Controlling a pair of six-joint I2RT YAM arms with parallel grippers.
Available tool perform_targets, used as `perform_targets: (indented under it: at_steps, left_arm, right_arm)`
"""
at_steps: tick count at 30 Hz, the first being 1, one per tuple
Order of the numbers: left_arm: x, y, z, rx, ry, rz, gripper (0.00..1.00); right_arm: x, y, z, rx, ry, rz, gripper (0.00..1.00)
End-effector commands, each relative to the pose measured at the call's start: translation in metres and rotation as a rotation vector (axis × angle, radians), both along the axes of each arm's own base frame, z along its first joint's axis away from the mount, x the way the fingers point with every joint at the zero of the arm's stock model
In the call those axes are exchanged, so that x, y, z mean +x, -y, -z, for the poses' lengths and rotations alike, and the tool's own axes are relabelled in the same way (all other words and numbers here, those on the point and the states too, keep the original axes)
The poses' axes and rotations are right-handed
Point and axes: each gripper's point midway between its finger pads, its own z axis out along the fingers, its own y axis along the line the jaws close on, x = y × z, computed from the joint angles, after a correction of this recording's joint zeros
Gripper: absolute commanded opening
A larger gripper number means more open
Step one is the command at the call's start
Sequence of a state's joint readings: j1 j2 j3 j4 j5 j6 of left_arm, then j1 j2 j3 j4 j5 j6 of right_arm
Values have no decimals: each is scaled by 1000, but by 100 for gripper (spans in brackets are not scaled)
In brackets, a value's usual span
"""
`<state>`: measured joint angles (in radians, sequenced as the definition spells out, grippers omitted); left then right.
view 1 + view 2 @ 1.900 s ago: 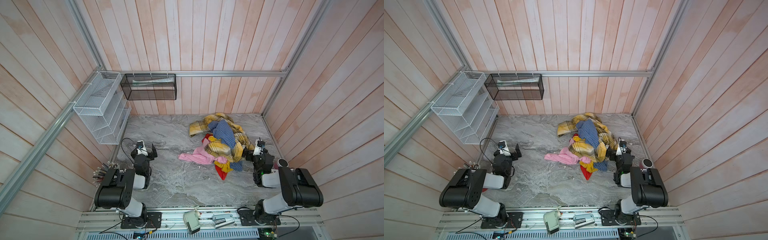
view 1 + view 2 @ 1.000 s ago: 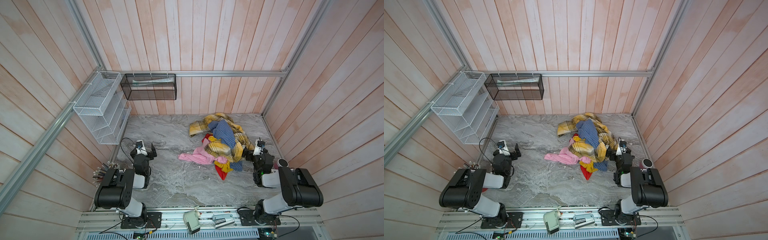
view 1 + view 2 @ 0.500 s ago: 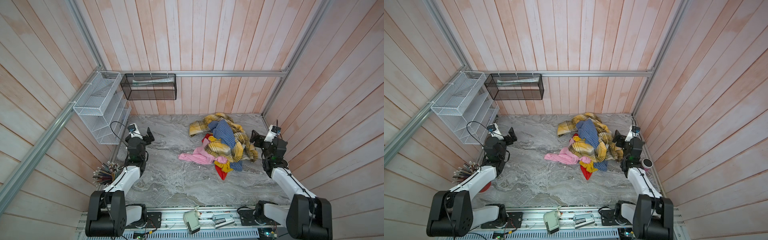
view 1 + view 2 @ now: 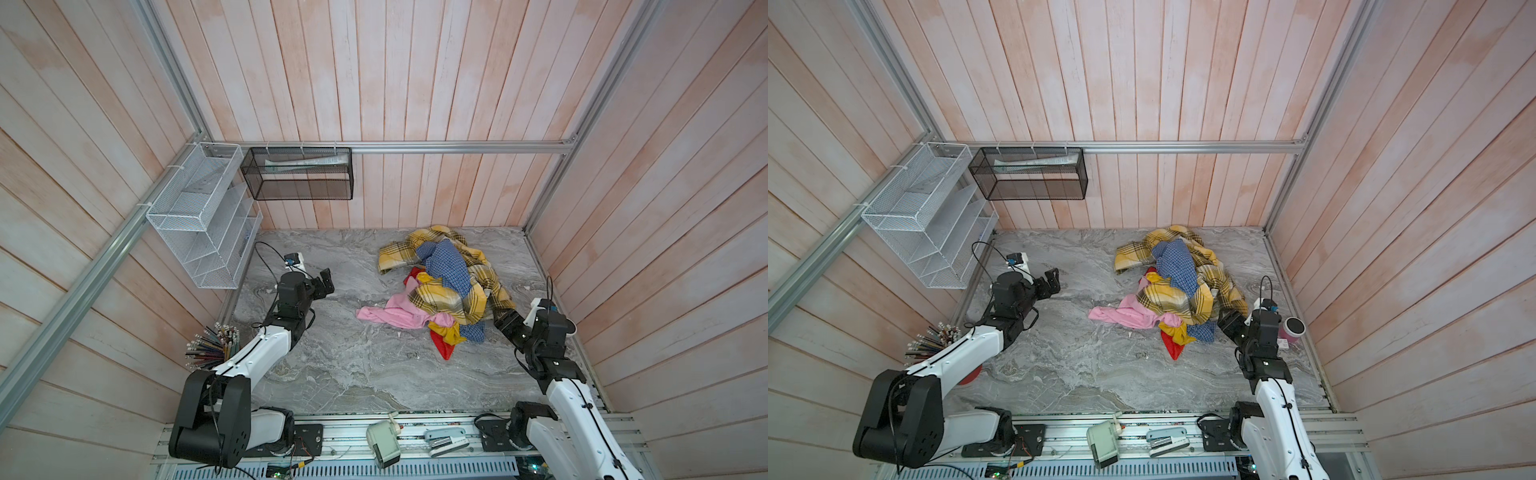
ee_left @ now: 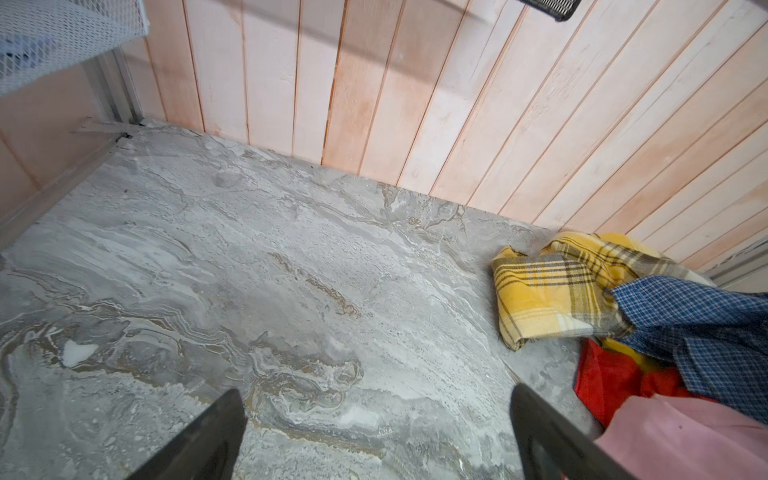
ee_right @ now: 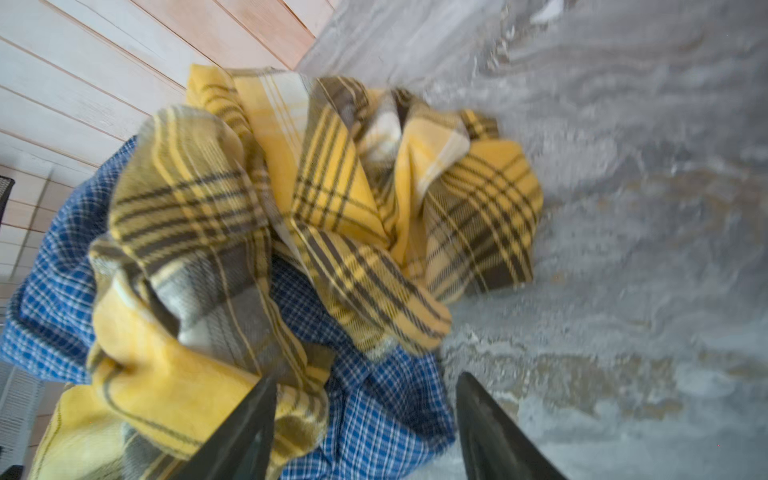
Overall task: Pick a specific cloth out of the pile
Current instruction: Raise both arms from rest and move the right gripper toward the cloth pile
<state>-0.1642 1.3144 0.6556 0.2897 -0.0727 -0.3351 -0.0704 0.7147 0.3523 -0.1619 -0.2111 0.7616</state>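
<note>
- The blue check shirt [image 4: 446, 266] lies on top of the pile [image 4: 440, 297] of clothes. One end pokes out at the near edge.
- The right claw [image 6: 363, 380] is apart, just beside that blue end.
- The left claw [image 5: 374, 392] is wide apart over the gray table [image 5: 291, 291], well away from the pile.

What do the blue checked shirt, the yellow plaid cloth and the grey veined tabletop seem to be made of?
Blue checked shirt: thin matte woven fabric, probably cotton; sharp fine threads.
Yellow plaid cloth: thicker, fuzzy weave, flannel-like.
Grey veined tabletop: marble-look swirls, matte; stone or printed laminate, cannot tell.
</note>
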Motion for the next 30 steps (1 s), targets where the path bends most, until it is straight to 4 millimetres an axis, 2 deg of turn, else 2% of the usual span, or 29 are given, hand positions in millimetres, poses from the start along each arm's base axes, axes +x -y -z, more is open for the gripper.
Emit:
perform_targets:
  at_steps: [1, 6, 11, 24, 30]
  left_arm:
    - [5, 5, -6, -24, 10, 17, 100]
    - [4, 5, -7, -8, 10, 21, 100]
    - [2, 6, -4, -15, 1, 23, 100]
    - [-4, 7, -4, -23, -5, 29, 100]
    - [-4, 9, -4, -18, -10, 38, 100]
  right_arm:
    - [-27, -16, 36, 114, -141, 13, 65]
    - [-38, -30, 60, 141, -187, 6, 63]
    - [-36, -45, 74, 173, -192, -23, 63]
    - [-17, -62, 66, 156, -152, -80, 63]
    - [-8, -53, 62, 140, -113, -14, 64]
